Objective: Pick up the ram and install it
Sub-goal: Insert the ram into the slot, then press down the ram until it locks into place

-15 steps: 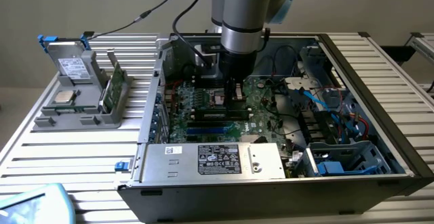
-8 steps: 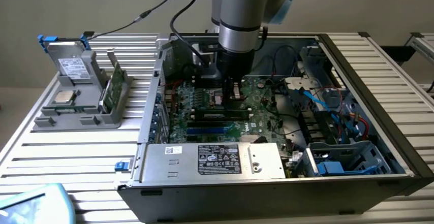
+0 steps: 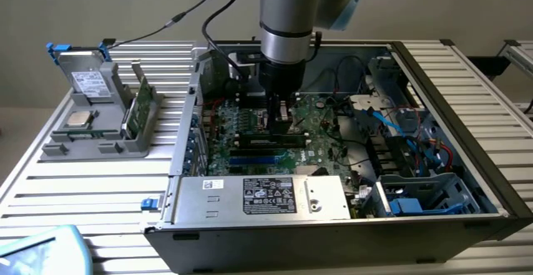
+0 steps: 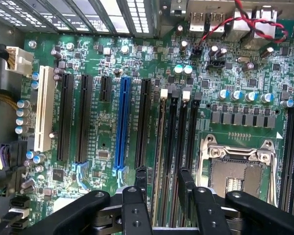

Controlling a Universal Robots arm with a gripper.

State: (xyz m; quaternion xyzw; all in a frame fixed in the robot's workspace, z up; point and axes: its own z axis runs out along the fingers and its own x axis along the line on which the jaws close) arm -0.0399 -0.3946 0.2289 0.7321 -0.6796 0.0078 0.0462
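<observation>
While hovering over the motherboard [image 4: 137,63], the gripper [image 4: 164,182] is holding its jaws partly open and empty.
Exterior view alone is showing what is probably the ram [image 3: 142,105], standing in a grey holder [image 3: 100,139].

**Green board, black slots, one blue**

Beneath the black gripper [image 4: 162,183] lies a green motherboard [image 4: 108,132] with black slots, one blue slot [image 4: 120,125] and one cream slot [image 4: 44,107] farther off. A red-and-black twisted wire [image 4: 255,27] runs beyond. The dark-green ram [image 3: 143,103] stands in a grey holder [image 3: 100,138].
</observation>
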